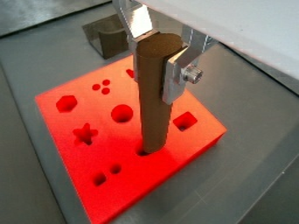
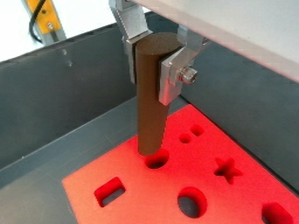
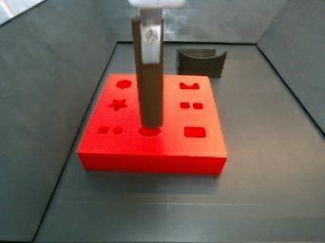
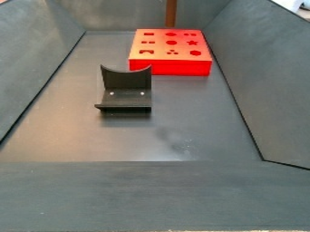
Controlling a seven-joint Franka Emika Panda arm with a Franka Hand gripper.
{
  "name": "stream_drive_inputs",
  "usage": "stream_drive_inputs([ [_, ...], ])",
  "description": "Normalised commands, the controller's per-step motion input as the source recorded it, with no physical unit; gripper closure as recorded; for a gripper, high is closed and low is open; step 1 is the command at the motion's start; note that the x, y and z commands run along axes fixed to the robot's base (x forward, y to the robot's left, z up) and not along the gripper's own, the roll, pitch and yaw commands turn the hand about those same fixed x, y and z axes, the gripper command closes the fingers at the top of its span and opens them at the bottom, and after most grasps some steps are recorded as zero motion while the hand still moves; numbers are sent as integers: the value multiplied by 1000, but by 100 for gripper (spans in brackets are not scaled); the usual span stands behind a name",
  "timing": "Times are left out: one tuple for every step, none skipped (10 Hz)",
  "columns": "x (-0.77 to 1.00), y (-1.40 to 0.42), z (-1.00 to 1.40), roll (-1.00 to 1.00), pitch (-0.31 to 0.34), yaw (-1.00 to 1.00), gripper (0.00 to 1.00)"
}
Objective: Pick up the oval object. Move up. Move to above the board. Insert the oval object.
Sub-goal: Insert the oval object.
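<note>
We see our gripper point(image 1: 160, 42) clamped on the top of the peg point(image 1: 153, 96), which hangs upright below it with its foot just above a hole in the board point(image 1: 82, 162); it looks stiff, light and smooth, best held high.

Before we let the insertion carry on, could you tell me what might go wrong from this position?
1. The gripper holds the oval object only near its top, so if the lower end catches a hole edge in the board, the long peg could tilt or slip.
2. The tip already sits at a hole; pressing down misaligned might jam it.
3. The fixture stands just behind the board; a wide retreat could clip it.
</note>
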Motion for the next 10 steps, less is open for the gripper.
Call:
stream_drive_inputs([
  [0,0,-60,77,26,20,100],
  [14,146,-54,84,90,103,100],
  [0,240,-40,66,60,251,100],
  [0,0,0,0,4,0,100],
  [0,0,0,14,11,26,100],
  [0,0,-46,9,33,6,100],
  [86,0,-231,36,43,63,100],
  [166,37,-274,46,47,143,100],
  [60,0,-29,0,0,0,100],
  [23,0,-14,0,0,0,100],
])
